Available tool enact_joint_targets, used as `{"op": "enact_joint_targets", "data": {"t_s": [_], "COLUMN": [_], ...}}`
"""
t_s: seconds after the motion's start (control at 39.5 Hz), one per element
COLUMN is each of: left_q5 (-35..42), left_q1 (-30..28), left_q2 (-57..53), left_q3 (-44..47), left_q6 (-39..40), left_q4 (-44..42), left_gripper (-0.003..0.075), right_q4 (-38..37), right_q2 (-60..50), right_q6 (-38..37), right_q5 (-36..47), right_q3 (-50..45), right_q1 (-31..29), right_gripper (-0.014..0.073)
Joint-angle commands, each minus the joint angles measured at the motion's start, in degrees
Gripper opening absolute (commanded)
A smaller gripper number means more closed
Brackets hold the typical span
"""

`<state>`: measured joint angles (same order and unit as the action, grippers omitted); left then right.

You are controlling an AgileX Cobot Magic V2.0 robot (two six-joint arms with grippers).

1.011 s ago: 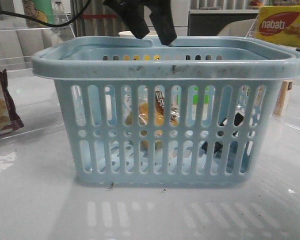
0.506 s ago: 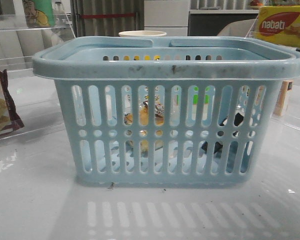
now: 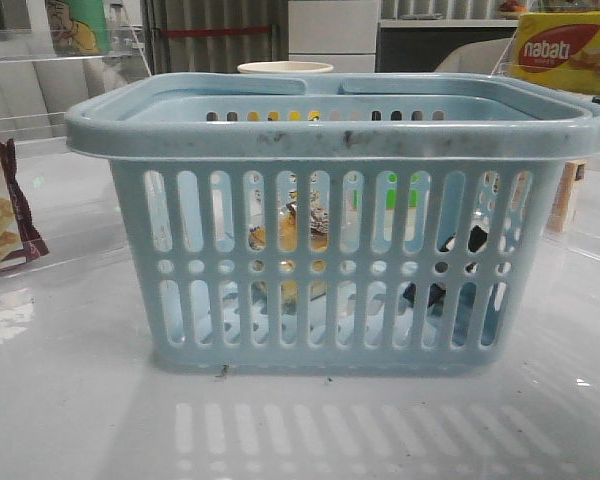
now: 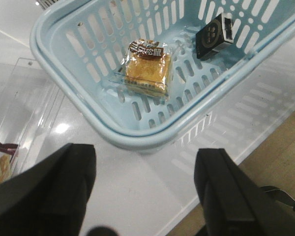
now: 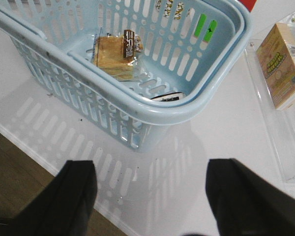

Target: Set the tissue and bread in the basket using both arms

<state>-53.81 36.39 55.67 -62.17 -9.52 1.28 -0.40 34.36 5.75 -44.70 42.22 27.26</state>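
Sitting square in the middle of the white table (image 3: 70,420): the basket (image 3: 340,140), light blue, slotted wall facing the camera, scuffed rim on top, both handles lying down along the rim. Throwing a pale slotted reflection on the glossy tabletop just in front.

Lying flat on the basket floor, left of centre: the bread (image 4: 147,71), golden-yellow in its clear crinkly wrapper, dark printed label at one end. Showing as a yellow patch through the slots in the front view (image 3: 280,235), and in the right wrist view (image 5: 115,54) as well.

Resting on the basket floor to the right, apart from the bread: the tissue (image 4: 215,35), a small dark pack with white print. Peeking out only as a dark sliver under the rim in the right wrist view (image 5: 167,98), and as a dark shape behind the right-hand slots in the front view (image 3: 450,260).

Hovering above the table outside the basket: the left gripper (image 4: 145,191), fingers spread wide apart, nothing between them. Doing the same on the other side: the right gripper (image 5: 150,196), fingers likewise parted and gripping nothing.

Lying at the far left edge of the table: a cracker packet (image 3: 2,215) with maroon edges. Standing beyond the basket's right end: a small tan box (image 5: 283,64). Sitting further back, upper right: a yellow and red box (image 3: 565,50).
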Motion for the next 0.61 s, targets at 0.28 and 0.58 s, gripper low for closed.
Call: {"op": "enact_joint_targets", "data": {"t_s": [0.28,0.58], "left_q5": [8.76,8.64], "left_q1": [0.32,0.32], "left_q2": [-20.62,-23.49], "left_q3": [16.58,20.23], "left_q6": [6.03,7.38], "left_q4": [-3.88,-5.81], "left_gripper": [0.0488,0.0488], "right_q4": [-0.67,-1.68], "right_q2": [-0.09,-0.09], "right_q6": [0.53,-0.45], "right_q5": [3.57,-0.65], "right_q3": [1.52,1.52], "right_q1": [0.02,-1.48], "right_gripper": [0.0572,0.0572]}}
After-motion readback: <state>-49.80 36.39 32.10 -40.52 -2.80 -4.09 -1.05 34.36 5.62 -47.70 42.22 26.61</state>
